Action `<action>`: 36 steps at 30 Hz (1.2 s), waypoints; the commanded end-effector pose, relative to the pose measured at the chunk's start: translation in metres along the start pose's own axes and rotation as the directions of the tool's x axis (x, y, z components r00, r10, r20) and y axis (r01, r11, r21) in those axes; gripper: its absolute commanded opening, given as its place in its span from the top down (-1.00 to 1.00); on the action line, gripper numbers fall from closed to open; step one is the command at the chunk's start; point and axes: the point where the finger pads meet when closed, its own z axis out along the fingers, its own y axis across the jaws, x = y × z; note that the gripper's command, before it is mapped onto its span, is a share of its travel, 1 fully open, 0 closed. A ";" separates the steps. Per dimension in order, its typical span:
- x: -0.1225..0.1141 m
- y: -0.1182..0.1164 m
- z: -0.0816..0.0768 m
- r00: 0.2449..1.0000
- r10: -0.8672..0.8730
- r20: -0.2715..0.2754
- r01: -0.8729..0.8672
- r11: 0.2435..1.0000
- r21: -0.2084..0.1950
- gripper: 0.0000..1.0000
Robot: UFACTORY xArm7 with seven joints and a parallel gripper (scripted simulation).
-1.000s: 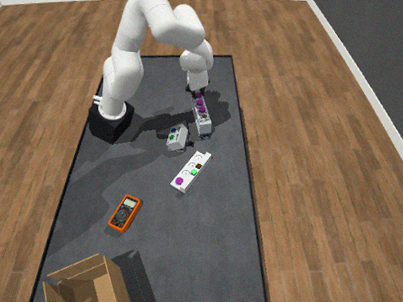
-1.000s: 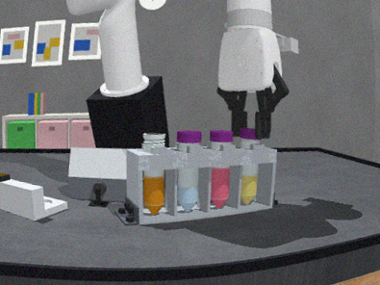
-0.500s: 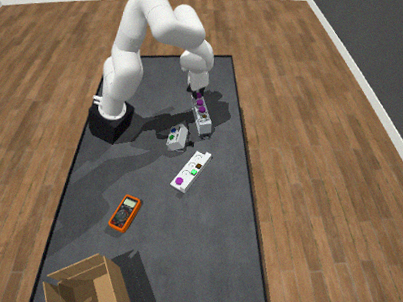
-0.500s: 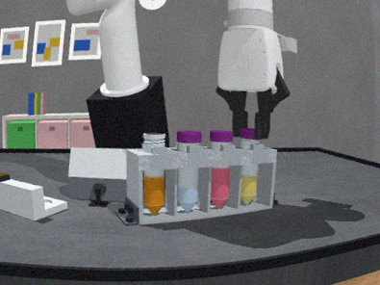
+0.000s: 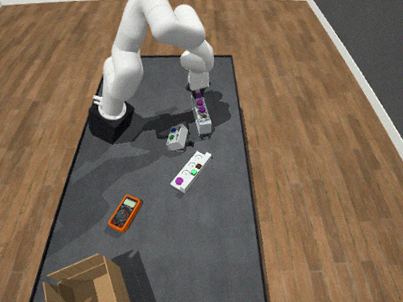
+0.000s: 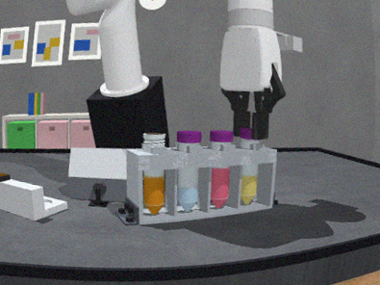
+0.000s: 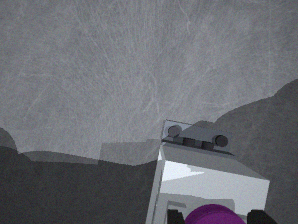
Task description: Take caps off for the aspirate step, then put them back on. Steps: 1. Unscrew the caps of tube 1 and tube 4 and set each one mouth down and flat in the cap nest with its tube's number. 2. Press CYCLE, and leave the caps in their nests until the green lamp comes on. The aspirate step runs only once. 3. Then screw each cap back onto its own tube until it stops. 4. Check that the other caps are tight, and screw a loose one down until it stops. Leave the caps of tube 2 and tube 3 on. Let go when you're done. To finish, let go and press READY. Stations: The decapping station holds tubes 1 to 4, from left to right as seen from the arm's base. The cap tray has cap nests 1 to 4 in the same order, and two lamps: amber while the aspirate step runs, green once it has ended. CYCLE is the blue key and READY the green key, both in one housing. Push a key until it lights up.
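The white tube rack holds tubes 1 to 4. My gripper hangs straight above the end tube with yellow liquid, tube 1. It is shut on that tube's purple cap, which sits on the tube mouth; the cap also shows between my fingertips in the wrist view. The two middle tubes carry purple caps. The orange tube 4 stands uncapped. A purple cap lies in the end nest of the cap tray. The tray's green lamp is lit.
The key housing, with its blue key and green key, stands left of the rack. An orange multimeter lies further down the mat. An open cardboard box stands at the mat's near corner. The arm's base is at the left.
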 end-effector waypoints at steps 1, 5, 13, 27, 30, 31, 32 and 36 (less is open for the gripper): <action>0.001 0.002 -0.001 0.992 0.128 0.005 -0.128 0.992 -0.015 1.00; 0.001 0.002 -0.001 0.966 0.259 0.003 -0.259 0.966 -0.016 1.00; 0.001 0.002 -0.001 0.864 0.504 -0.002 -0.504 0.864 -0.016 1.00; 0.001 0.002 0.000 0.836 0.548 -0.003 -0.548 0.836 -0.016 0.08; 0.001 0.002 0.000 0.836 0.548 -0.003 -0.548 0.836 -0.016 0.08; 0.001 0.002 0.000 0.836 0.548 -0.003 -0.548 0.836 -0.016 0.08; 0.001 0.002 0.000 0.836 0.548 -0.003 -0.548 0.836 -0.016 0.08; 0.001 0.002 -0.001 0.877 0.480 -0.001 -0.480 0.877 -0.016 0.08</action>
